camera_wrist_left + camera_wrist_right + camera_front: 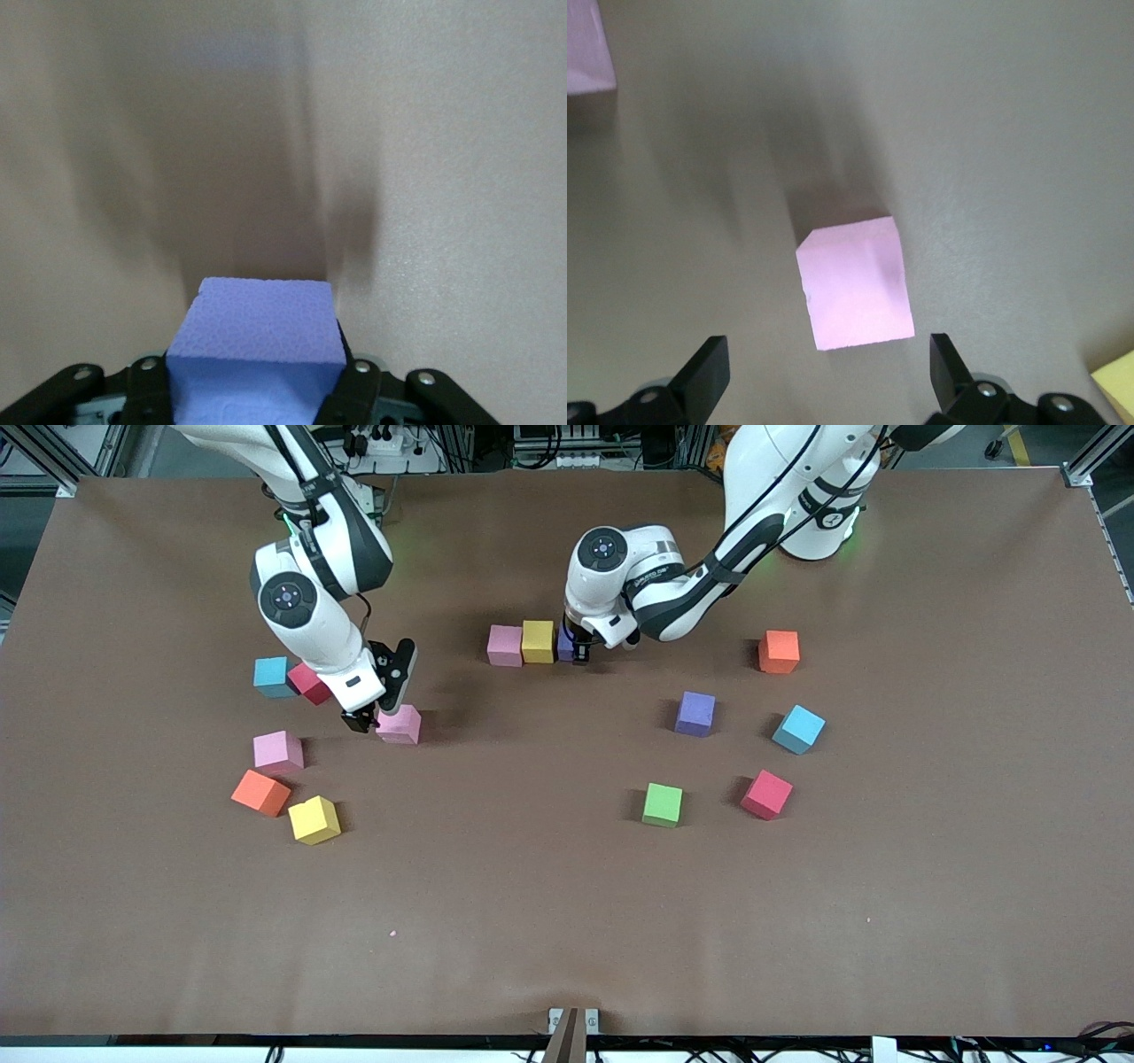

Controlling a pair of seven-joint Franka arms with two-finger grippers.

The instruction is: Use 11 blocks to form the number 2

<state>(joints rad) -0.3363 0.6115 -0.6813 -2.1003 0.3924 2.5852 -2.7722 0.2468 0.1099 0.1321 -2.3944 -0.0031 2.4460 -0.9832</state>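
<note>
My left gripper (578, 652) is low at the table, jaws clamped. My right gripper (379, 707) hangs higher, jaws spread wide.

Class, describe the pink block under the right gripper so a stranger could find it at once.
Start at the right arm's end of the table, where the open right gripper hangs. The pink block lies directly under it. The other loose pink block touches an orange block; this one stands alone.

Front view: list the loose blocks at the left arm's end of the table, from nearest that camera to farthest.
green block → red block → light blue block → purple block → orange block
</note>
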